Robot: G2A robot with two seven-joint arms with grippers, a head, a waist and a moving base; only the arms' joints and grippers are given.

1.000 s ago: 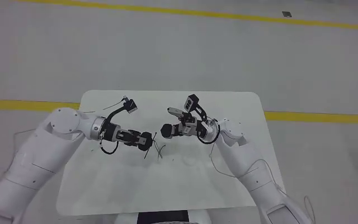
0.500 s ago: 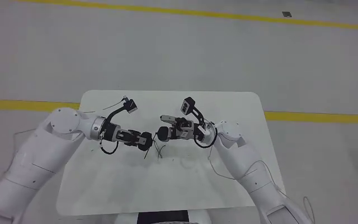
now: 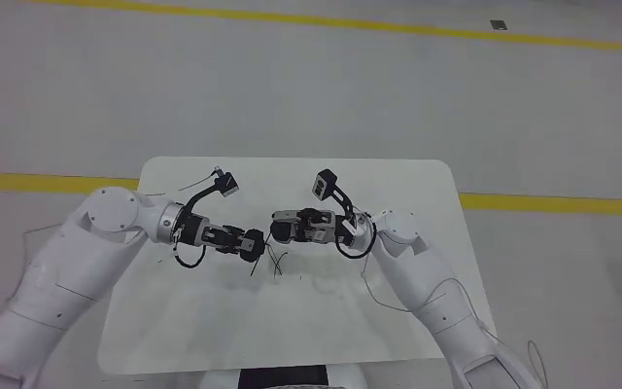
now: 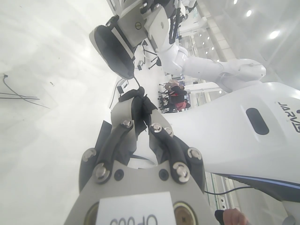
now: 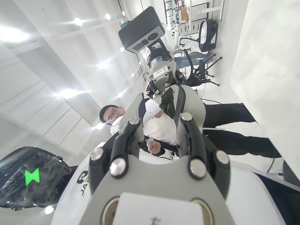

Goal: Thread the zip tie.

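over the last sec the r gripper [image 3: 276,228] slid left across mid-frame in the top view, ending just beside the l gripper [image 3: 256,245], which kept still, pinched shut on the zip tie [image 4: 137,82]. r jaws stood apart. prob lined up for threading, not yet done; spare ties [image 3: 276,261] lay just below on the table [image 3: 389,321]

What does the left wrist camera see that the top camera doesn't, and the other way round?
Left wrist view: up close, the left gripper pinches the zip tie, whose thin end runs up toward the dark pad of the right gripper. Top view: the whole white table, both arms meeting over its middle, and the yellow floor lines. Both: the right gripper and the loose zip ties lying on the table.
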